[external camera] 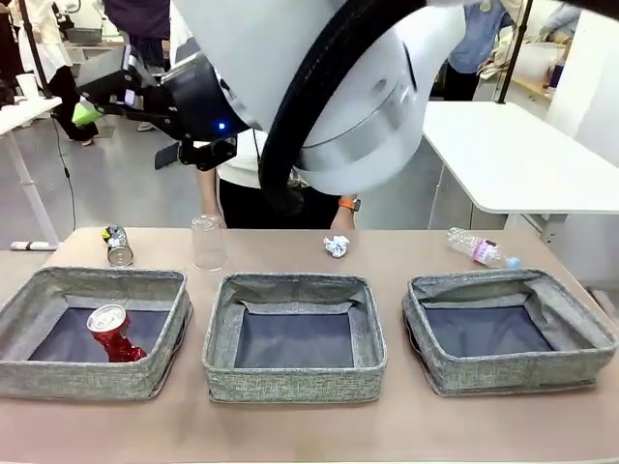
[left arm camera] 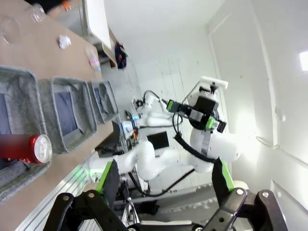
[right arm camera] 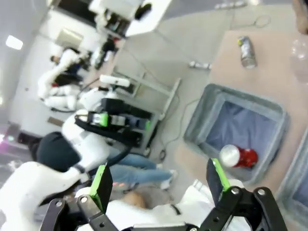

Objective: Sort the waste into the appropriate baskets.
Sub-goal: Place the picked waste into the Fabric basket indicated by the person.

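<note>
Three grey baskets stand in a row: left [external camera: 106, 282], middle [external camera: 290, 283], right [external camera: 508, 283]. The crushed red can [external camera: 113, 331] lies in the left basket, also seen as the red can [left arm camera: 33, 148] and the red can [right arm camera: 238, 156]. Behind the baskets lie a silver-dark can [external camera: 119, 246], an upright clear cup [external camera: 208, 242], a paper ball [external camera: 336, 246] and a clear bottle [external camera: 481, 249]. My right gripper [external camera: 94, 104] hangs high at the upper left, open and empty [right arm camera: 159, 172]. My left gripper [left arm camera: 163, 168] is open, empty, off the table's left end.
A person stands at the far side, one hand with an orange watch [external camera: 346, 205] near the table edge. A white table [external camera: 522, 155] stands at the back right. My arm's thick white body fills the top middle of the front view.
</note>
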Controlling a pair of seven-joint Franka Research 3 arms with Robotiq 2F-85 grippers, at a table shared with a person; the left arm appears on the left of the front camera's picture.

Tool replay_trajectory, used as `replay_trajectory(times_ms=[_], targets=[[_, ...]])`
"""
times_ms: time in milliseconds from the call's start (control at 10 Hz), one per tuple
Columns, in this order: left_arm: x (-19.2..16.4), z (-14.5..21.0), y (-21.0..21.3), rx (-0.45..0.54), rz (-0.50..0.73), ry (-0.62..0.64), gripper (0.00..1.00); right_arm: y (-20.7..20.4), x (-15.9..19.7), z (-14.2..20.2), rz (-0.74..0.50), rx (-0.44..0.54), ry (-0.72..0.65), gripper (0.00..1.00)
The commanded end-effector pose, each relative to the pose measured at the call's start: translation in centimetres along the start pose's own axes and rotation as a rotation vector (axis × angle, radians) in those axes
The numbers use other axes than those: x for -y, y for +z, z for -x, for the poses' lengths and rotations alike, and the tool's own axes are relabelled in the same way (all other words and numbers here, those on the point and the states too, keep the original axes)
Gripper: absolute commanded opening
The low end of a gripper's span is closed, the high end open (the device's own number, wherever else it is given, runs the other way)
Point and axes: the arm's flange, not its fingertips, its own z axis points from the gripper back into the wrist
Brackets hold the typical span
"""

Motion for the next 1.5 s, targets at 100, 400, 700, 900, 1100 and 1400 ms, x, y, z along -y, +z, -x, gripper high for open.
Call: replay_trajectory(times_ms=[100, 400, 700, 900, 1100, 1400], targets=[[-1.3, 0.5, -3.0, -0.159, 0.094, 0.059, 1.00, 8.9, 6.7, -2.6, -0.418, -0.340, -0.391, 1.00], [-0.8, 1.4, -4.7, -0.215, 0.154, 0.067, 1.00, 14.8, 14.2, -0.2, -0.432, -0.402, -0.390, 1.00], [1.9, 3.4, -7.3, -0.323, 0.151, 0.034, 1.00, 23.3, 20.8, 6.8, -0.404, -0.029, -0.420, 1.00], [2.6, 3.5, -8.7, -0.353, 0.148, 0.024, 1.00, 29.0, 21.7, 13.0, -0.290, 0.161, -0.486, 1.00], [2.3, 3.2, -10.4, -0.373, 0.130, 0.039, 1.00, 32.6, 22.6, 19.3, -0.197, 0.308, -0.593, 1.00], [1.5, 2.7, -11.9, -0.361, 0.107, 0.079, 1.00, 32.8, 25.8, 28.9, -0.147, 0.486, -0.767, 1.00]])
